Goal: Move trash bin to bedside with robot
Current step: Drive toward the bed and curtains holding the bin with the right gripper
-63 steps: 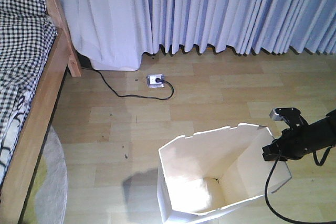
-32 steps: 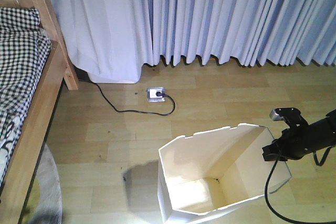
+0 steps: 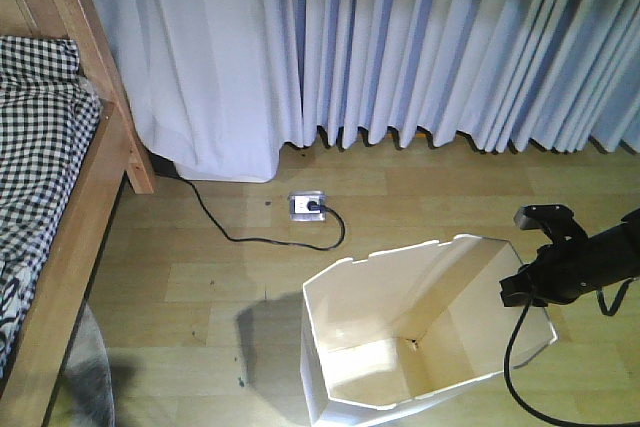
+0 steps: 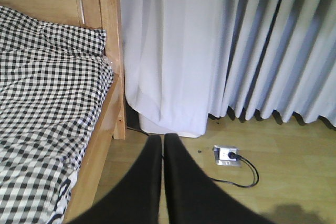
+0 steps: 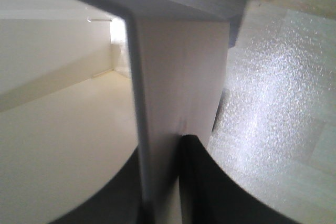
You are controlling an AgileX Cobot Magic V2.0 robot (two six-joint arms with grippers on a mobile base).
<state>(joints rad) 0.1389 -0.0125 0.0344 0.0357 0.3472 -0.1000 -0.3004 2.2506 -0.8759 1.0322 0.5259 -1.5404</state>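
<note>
The white angular trash bin (image 3: 400,337) is held above the wooden floor at the lower middle of the front view, open side up. My right gripper (image 3: 520,287) is shut on the bin's right wall at the rim; in the right wrist view the white wall (image 5: 178,77) runs between my two black fingers (image 5: 197,177). The bed (image 3: 70,237), a light-brown frame with black-and-white checked bedding, is at the left. My left gripper (image 4: 163,139) is shut and empty, pointing at the floor beside the bed (image 4: 52,98).
Pale blue curtains (image 3: 420,37) hang along the far wall. A floor socket (image 3: 306,206) with a black cable (image 3: 250,239) lies between bed and bin. A grey round rug edge (image 3: 85,377) lies by the bed. A black cable (image 3: 515,357) trails from the right arm.
The view has moved forward and turned: curtains and socket sit lower and further right, the bed only lower. The bin stays held in the same place relative to the right gripper.
</note>
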